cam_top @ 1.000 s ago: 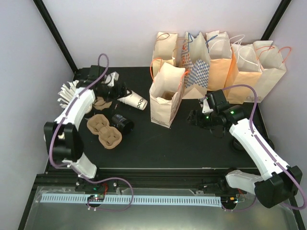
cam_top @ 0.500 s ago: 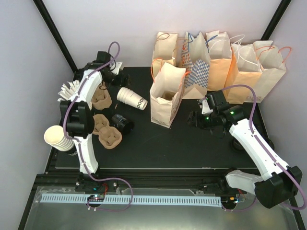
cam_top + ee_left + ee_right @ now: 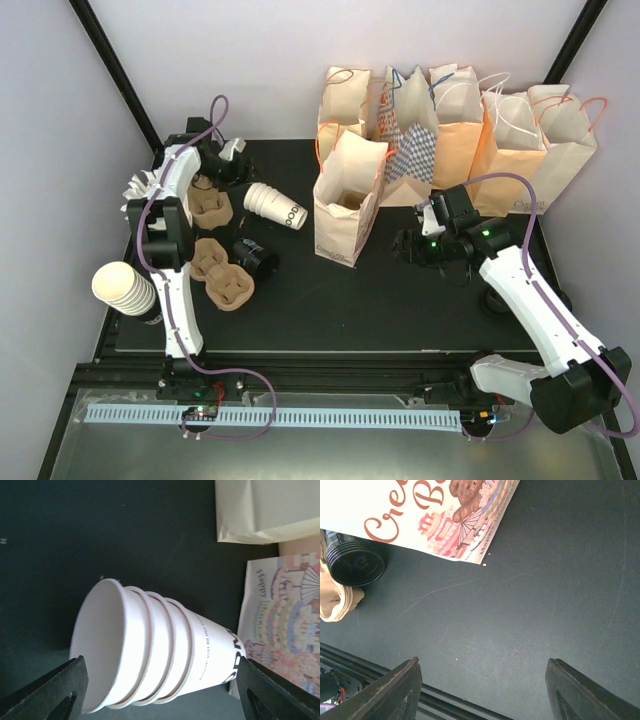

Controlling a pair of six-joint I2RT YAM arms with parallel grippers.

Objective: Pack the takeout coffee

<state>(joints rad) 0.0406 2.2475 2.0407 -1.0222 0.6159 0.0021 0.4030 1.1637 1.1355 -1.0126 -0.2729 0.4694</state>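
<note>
- The printed white cups (image 3: 165, 645) lie on their side as a nested stack of several, at the left rear of the table (image 3: 400, 300). The open mouths face the left wrist camera and the dark lettering runs along the outermost wall.
- No lid sits on any cup. The black cups (image 3: 256, 256) rest as a separate short stack nearer the arms, just beside the pulp carriers (image 3: 222, 277).
- Handling, as a judgement: paper cups are light and thin-walled, so a hard squeeze at mid-body will likely dent them. The rolled rim is the stiffest part.
- On its side the stack can roll. The nested cups may also slide apart, so a pull on one may drag the others along.
- Recommended hold: across the body close to the rim, with light force.
- The left gripper (image 3: 235, 170) is spread wide and grasps nothing. It sits just beyond the stack's mouth end, which its camera frames between the two fingers.
- The right gripper (image 3: 482, 665) is also released and empty, above bare table beside the open bag (image 3: 348, 205).
- The open bag stands upright to the right of the cups, in front of a row of other bags.
- A stack of plain cream cups (image 3: 122, 288) stands at the left edge, well apart.
</note>
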